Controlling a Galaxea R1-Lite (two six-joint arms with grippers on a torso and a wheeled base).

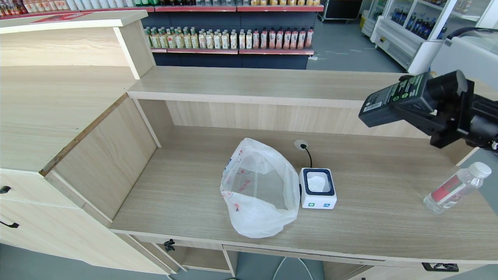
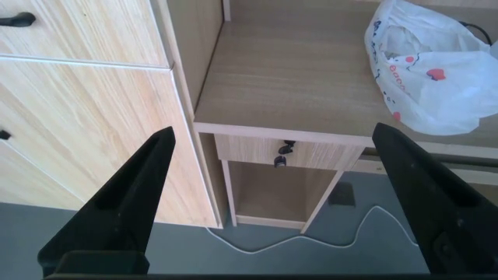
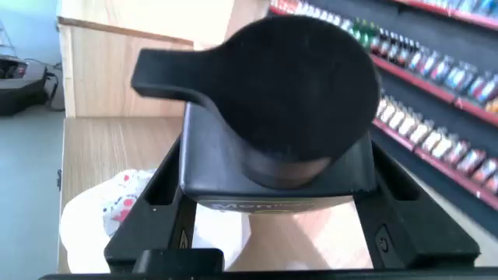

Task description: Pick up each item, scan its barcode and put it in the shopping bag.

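the right pincer (image 1: 439, 116) clamped a black capped bottle (image 1: 393, 99) high over the worktop (image 1: 369, 210), its barcode end angled toward the scanner (image 1: 318, 188), probably for scanning, while the left pincer (image 2: 274, 132) gaped wide.

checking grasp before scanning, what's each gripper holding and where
Right gripper grips the black rectangular pack at its round-capped end; left gripper holds nothing.

**Item Count: Checkout Counter**

One counter (image 1: 373, 194) is carrying three loose things:
- One white shopping bag (image 1: 260, 190) is standing on it.
- One scanner (image 1: 318, 188) is sitting on it, with one cable (image 1: 308, 154) running from it.
- One clear water bottle (image 1: 457, 188) is standing on it.

One dark container (image 1: 393, 99) is being held above it, making two goods items in all. Two grippers are showing: one left gripper (image 2: 274, 134) and one right gripper (image 1: 424, 112).
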